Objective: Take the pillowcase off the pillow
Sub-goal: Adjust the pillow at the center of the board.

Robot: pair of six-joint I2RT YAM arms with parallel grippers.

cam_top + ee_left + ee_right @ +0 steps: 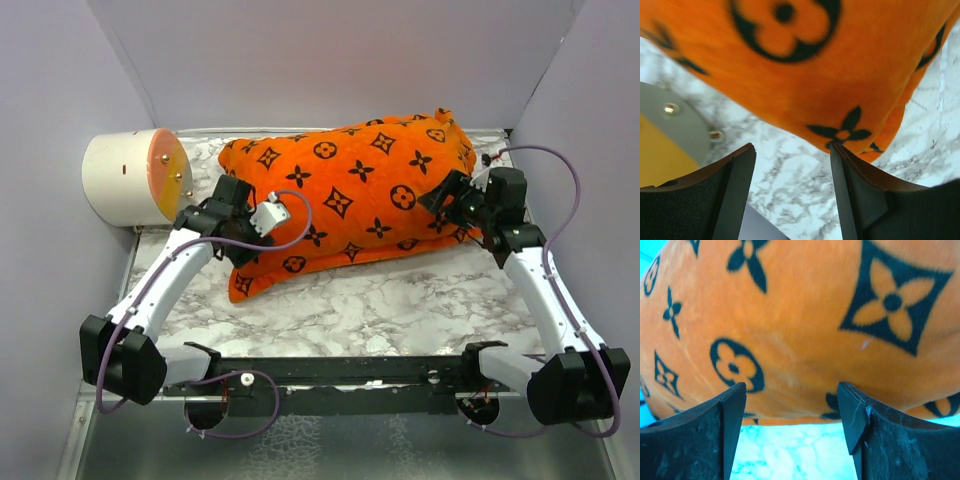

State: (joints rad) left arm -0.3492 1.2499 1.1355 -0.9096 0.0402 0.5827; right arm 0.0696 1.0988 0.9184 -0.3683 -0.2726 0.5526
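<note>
The orange pillowcase [350, 195] with black flower and star motifs covers the whole pillow, which is hidden inside it. It lies across the marble table from left front to right back. My left gripper [232, 196] is open at the pillowcase's left end; in the left wrist view the orange fabric [830, 75] hangs just beyond my open gripper [792, 150], and one fingertip [836, 149] touches its edge. My right gripper [447, 195] is open at the right end, its jaws wide against the fabric [805, 315], nothing between them [791, 387].
A cream cylinder with an orange face [135, 177] lies at the back left, close to my left arm. Grey walls enclose the table on three sides. Bare marble [380, 300] lies in front of the pillowcase.
</note>
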